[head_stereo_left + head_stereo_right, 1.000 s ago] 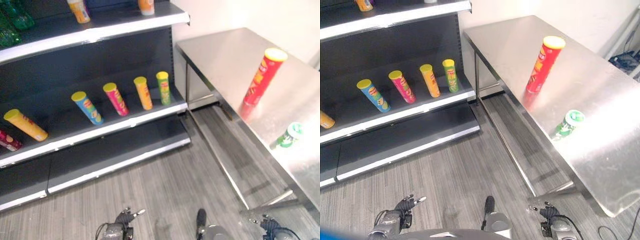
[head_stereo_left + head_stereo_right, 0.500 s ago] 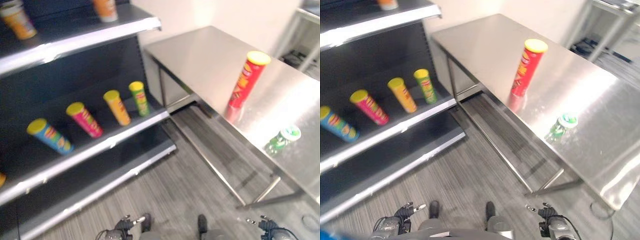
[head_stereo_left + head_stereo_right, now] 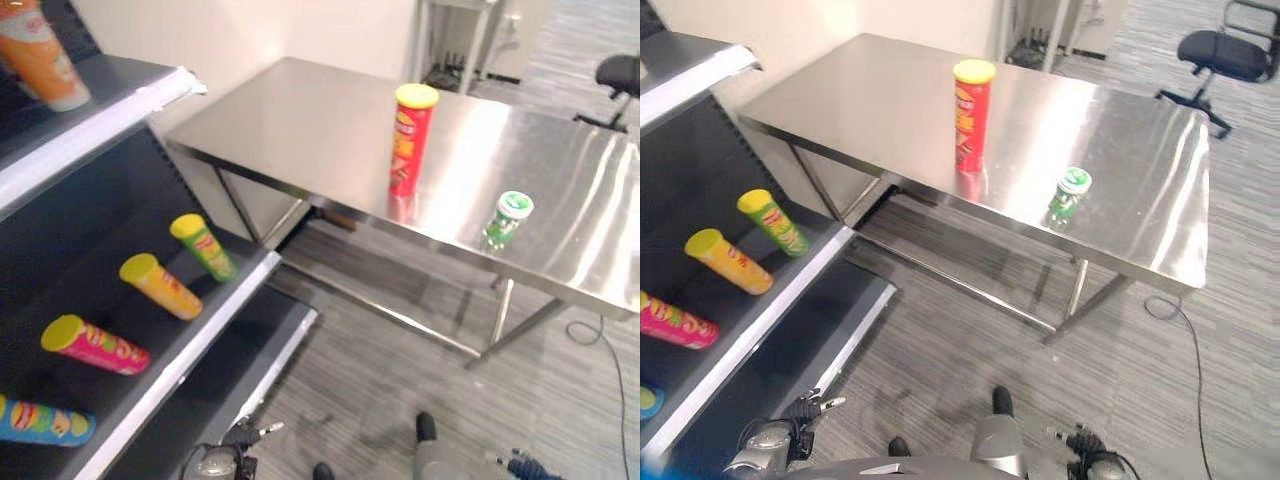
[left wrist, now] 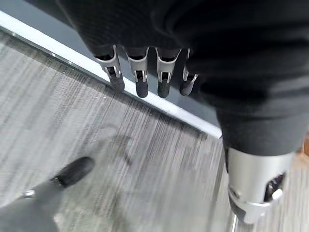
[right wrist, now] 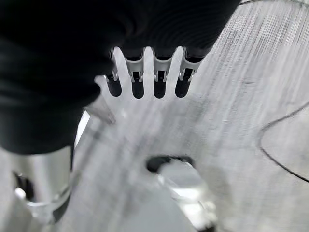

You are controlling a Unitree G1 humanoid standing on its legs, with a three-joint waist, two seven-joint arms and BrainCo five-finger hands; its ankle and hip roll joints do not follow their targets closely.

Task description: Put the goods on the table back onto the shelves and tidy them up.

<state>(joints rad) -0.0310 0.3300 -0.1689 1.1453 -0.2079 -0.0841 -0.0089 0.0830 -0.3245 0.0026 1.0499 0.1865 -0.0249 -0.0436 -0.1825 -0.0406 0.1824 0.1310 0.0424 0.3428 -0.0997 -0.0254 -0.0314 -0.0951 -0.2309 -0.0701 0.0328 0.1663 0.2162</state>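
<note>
A tall red can with a yellow lid (image 3: 412, 140) stands upright on the steel table (image 3: 300, 120). A small green can with a white top (image 3: 507, 218) stands to its right, near the table's front edge. On the dark shelf at the left stand upright cans: green (image 3: 204, 247), yellow (image 3: 160, 286), pink (image 3: 95, 345) and blue (image 3: 40, 422). My left hand (image 3: 235, 455) hangs low over the floor by the shelf's base, fingers (image 4: 140, 82) straight and holding nothing. My right hand (image 3: 1090, 462) hangs low as well, its fingers (image 5: 145, 82) straight and empty.
An orange container (image 3: 45, 55) stands on the upper shelf board. The bottom shelf board (image 3: 235, 375) juts out over the grey floor. A black office chair (image 3: 1215, 50) stands beyond the table's far right corner. Open floor lies between shelf and table.
The camera has swung to the right: the shelf slid to the left edge and the table now sits in the middle. Both hands still hang low and empty.
</note>
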